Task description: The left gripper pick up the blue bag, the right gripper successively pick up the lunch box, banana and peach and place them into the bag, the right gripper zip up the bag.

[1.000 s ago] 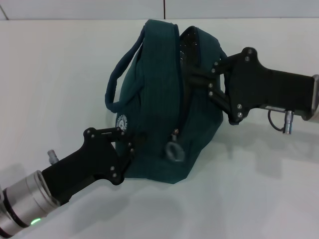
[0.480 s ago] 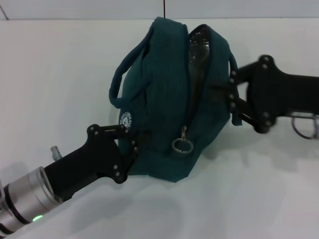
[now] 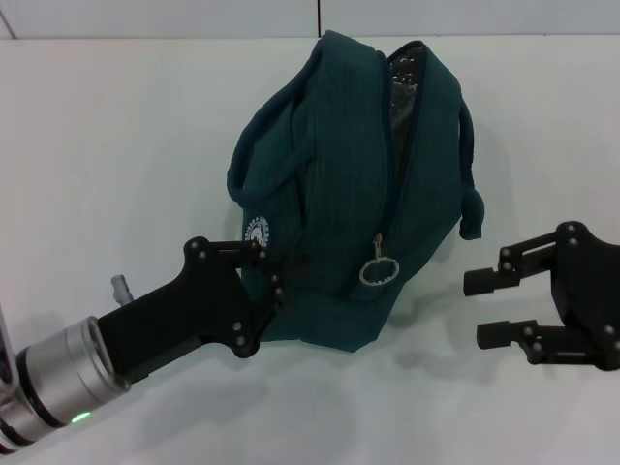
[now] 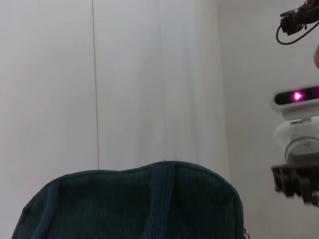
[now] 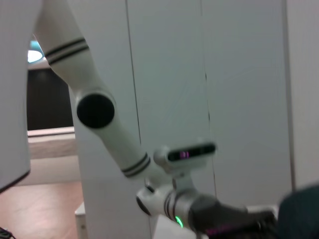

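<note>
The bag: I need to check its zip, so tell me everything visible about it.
The bag is dark teal ribbed fabric with two loop handles and a round white logo patch. It is held tilted above the white table. Its zip is closed partway; the ring pull hangs near the lower end, and the upper part gapes, showing silvery lining. The left hand holds its lower corner; the right hand is open, apart.

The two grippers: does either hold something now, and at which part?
The left gripper holds the dark teal fabric bag at its lower side edge. The right gripper is open, holding nothing.
</note>
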Controlling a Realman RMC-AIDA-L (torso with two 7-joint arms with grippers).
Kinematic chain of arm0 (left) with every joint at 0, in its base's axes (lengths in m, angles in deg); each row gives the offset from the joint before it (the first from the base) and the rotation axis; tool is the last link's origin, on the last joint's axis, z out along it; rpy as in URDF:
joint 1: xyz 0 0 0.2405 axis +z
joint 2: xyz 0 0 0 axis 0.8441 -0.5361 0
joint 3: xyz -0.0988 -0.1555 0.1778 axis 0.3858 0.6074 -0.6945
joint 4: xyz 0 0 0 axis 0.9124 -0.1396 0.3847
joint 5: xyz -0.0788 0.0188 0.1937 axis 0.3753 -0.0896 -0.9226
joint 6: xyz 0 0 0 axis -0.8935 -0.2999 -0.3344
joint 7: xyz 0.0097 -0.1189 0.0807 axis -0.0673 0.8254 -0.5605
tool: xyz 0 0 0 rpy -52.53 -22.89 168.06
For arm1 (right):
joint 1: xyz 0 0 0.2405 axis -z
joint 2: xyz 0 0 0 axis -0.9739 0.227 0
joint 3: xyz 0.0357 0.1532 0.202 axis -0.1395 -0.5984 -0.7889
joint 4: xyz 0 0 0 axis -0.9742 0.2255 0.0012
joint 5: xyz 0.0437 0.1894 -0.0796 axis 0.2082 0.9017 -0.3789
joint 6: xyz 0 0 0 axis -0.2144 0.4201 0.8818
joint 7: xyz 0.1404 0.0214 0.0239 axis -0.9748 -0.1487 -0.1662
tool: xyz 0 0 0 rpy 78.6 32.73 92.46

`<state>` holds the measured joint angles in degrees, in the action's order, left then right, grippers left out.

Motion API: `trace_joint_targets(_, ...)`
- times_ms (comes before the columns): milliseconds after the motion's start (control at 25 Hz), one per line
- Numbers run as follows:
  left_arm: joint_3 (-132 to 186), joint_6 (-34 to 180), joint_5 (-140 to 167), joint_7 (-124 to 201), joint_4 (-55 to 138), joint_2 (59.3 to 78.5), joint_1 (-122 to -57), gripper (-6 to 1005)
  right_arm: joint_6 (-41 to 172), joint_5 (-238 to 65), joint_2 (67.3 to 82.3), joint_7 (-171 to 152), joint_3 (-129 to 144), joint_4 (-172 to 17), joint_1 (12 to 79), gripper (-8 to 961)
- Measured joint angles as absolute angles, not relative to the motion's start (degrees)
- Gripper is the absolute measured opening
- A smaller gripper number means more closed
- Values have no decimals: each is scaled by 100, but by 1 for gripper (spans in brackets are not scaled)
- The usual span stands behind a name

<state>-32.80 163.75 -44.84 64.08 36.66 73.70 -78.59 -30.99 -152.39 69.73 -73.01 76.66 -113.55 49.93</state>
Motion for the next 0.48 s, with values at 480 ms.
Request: trace_joint_targets(480,-3293,16382,-4496,6402,3660,7381,-7892,64,-2153,-16430,7479,-7596,6912,-11364,4955,419)
